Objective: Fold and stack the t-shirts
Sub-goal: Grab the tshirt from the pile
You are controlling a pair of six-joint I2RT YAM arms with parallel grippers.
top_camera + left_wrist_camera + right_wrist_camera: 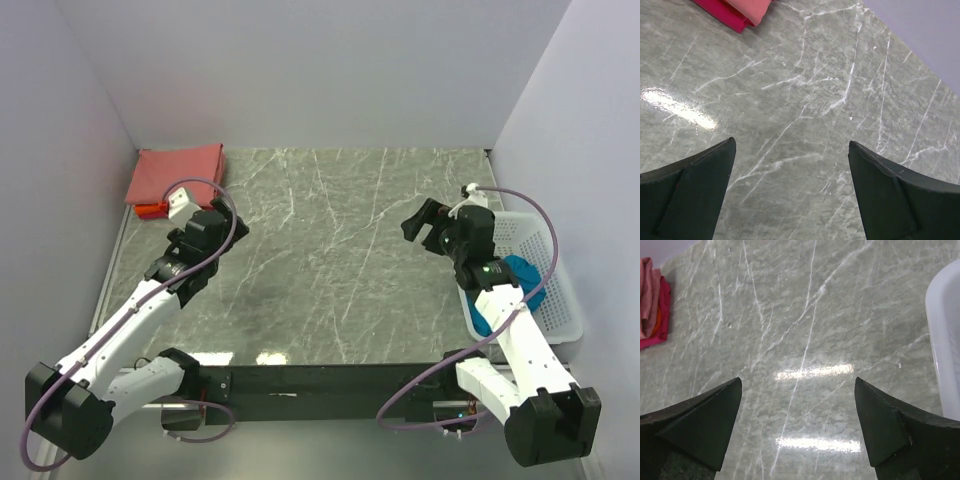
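Observation:
Three folded t-shirts lie stacked in the far left corner, a salmon-pink one (pixel 178 172) over an orange one and a red one (pixel 150 209); the stack's edge also shows in the left wrist view (pixel 742 11) and the right wrist view (pixel 652 302). A crumpled teal-blue t-shirt (pixel 518 284) lies in the white mesh basket (pixel 560 300) at the right, partly behind the right arm. My left gripper (pixel 172 208) hangs open just in front of the stack, with nothing between its fingers (pixel 695 185). My right gripper (pixel 422 222) is open over bare table left of the basket, its fingers (pixel 890 425) empty.
The grey marble table (pixel 330 260) is walled at the back and both sides. The basket's white rim (pixel 945 340) shows at the right edge of the right wrist view. A black rail (pixel 330 380) with both arm bases runs along the near edge.

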